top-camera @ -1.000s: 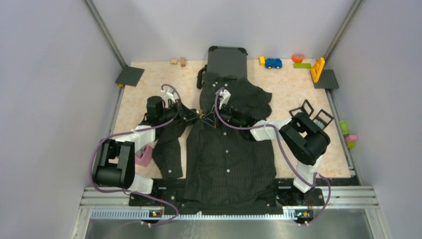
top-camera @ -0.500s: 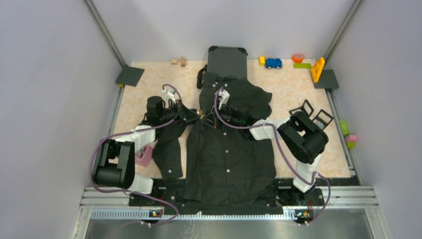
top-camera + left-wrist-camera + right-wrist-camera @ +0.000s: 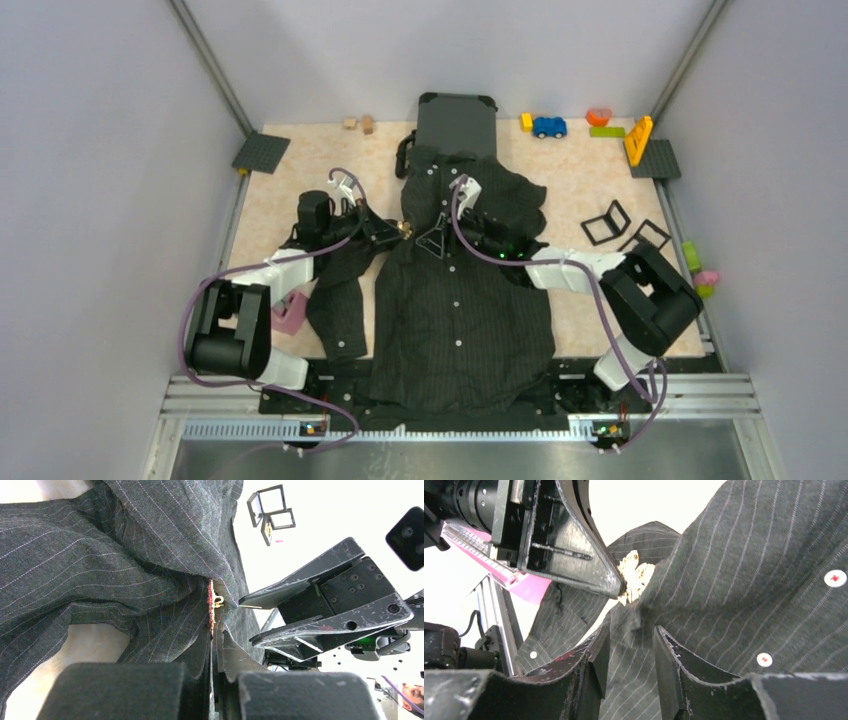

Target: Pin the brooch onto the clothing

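Left claw (image 3: 388,231) is clamped shut on the brooch (image 3: 634,577) at the chest of the shirt (image 3: 460,310), a little above the bench (image 3: 300,180), with a ridge of cloth gathered against it. The brooch looks small, light and rigid. Its pale, lacy back is probably easy to scratch or bend, so it is best held by the rim, as the claw's tip has it.

From the left wrist it shows edge-on, a thin reddish strip standing along the claw's line, with a gold clasp (image 3: 218,600) on the side facing the right arm. A fine pale line runs on from there towards that arm; it may be the pin, but that cannot be told. From the right wrist the back is turned towards the camera.

The shirt is thin, soft and limp and likely to bunch or slide instead of resisting a point. The fold just beside the brooch looks the place to take it. It lies button-side up, its long axis running from the collar at the far side to the hem by the arm bases.

Right claw (image 3: 631,632) hangs near the brooch with its jaws parted, holding nothing.
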